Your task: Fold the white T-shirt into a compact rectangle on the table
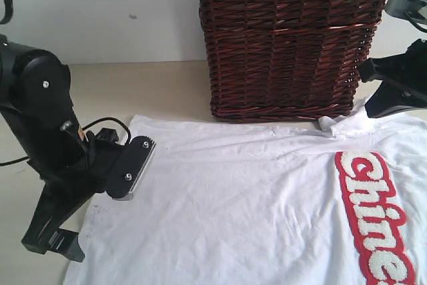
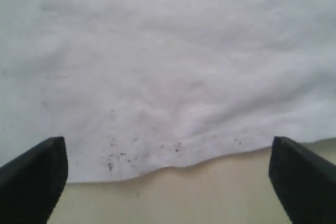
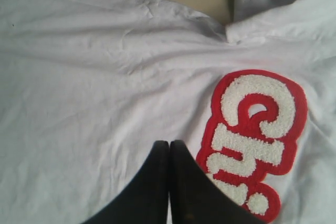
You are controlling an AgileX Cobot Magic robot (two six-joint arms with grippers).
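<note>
The white T-shirt (image 1: pixel 253 205) lies spread flat on the table (image 1: pixel 153 91), its red-outlined lettering (image 1: pixel 377 215) facing up at the right. My left gripper (image 1: pixel 97 208) is open at the shirt's left edge. In the left wrist view its two dark fingers (image 2: pixel 32 179) stand wide apart, with the speckled hem (image 2: pixel 157 156) and bare table (image 2: pixel 173 198) between them. My right gripper (image 3: pixel 169 148) is shut with nothing in it, hovering over the shirt (image 3: pixel 105 93) beside the lettering (image 3: pixel 252 129). Only part of the right arm (image 1: pixel 400 85) shows at the far right.
A tall dark wicker basket (image 1: pixel 287 38) stands at the back, touching the shirt's far edge near the collar (image 1: pixel 330 123). A pale wall rises behind it. Bare table shows to the left of the basket and under the left arm (image 1: pixel 40 118).
</note>
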